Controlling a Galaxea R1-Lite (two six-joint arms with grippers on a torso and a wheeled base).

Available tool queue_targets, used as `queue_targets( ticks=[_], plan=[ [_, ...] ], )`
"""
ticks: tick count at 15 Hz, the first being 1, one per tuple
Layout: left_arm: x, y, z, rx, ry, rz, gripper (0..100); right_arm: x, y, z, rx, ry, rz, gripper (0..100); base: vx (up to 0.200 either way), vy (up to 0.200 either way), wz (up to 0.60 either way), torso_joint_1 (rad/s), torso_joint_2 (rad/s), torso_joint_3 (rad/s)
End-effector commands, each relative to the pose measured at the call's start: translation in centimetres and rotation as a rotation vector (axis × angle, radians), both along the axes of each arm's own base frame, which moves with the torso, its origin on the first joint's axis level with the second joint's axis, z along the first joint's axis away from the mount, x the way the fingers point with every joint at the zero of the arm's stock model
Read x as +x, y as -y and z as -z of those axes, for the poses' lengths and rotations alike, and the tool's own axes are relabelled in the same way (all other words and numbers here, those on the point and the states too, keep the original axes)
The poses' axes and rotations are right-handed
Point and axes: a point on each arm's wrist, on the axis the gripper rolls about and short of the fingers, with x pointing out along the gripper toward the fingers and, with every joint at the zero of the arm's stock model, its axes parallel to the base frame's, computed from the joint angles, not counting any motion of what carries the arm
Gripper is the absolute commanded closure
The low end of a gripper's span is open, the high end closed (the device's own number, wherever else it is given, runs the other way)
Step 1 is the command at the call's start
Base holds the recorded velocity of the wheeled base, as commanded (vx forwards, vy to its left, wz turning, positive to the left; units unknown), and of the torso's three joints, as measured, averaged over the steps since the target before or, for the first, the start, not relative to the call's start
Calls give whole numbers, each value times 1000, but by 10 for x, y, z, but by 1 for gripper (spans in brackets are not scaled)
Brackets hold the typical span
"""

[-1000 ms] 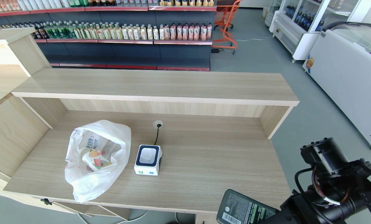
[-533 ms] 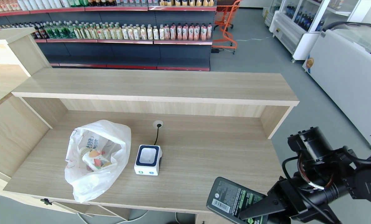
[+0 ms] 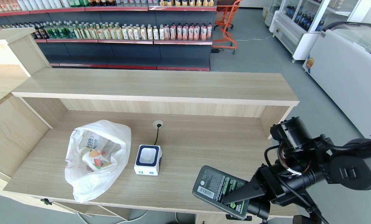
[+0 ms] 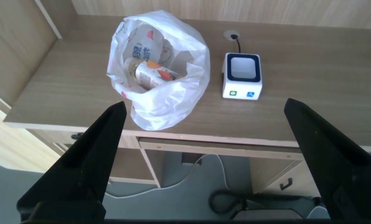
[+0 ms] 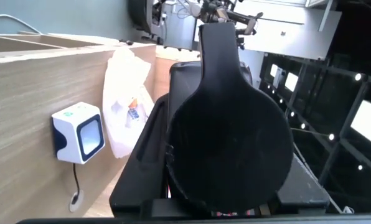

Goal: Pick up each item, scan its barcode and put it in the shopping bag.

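My right pincer point(image 3: 235, 199) is clamped on one dark flat packet point(image 3: 216, 186), barcode side up, held above the counter's point(image 3: 204, 146) front edge toward its right corner. My left pincer point(image 4: 204, 112) hangs spread wide, out before the front edge. On the pale wood counter sit one white scanner point(image 3: 148, 159) near the middle, its one black cable point(image 3: 157, 135) running to a hole by the back wall, and one white shopping bag point(image 3: 96, 158) at the front left, holding at least two printed packages. Beyond are shelves of bottles point(image 3: 126, 31), one orange cart point(image 3: 227, 25), white freezers point(image 3: 344, 71) and a grey floor.
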Motion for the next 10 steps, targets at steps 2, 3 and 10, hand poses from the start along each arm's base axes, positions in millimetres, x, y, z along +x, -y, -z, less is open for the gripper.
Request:
queue_targets(
  ticks=[2,3,10],
  plan=[
    [0,0,0,0,1,-1,0,10,-5,14,-5,35,-25,100,0,0,0,0,0,0],
    [0,0,0,0,1,-1,0,12,-6,17,-9,23,-24,100,0,0,0,0,0,0],
    [0,0,0,0,1,-1,0,16,-8,24,-17,5,-25,100,0,0,0,0,0,0]
  ],
)
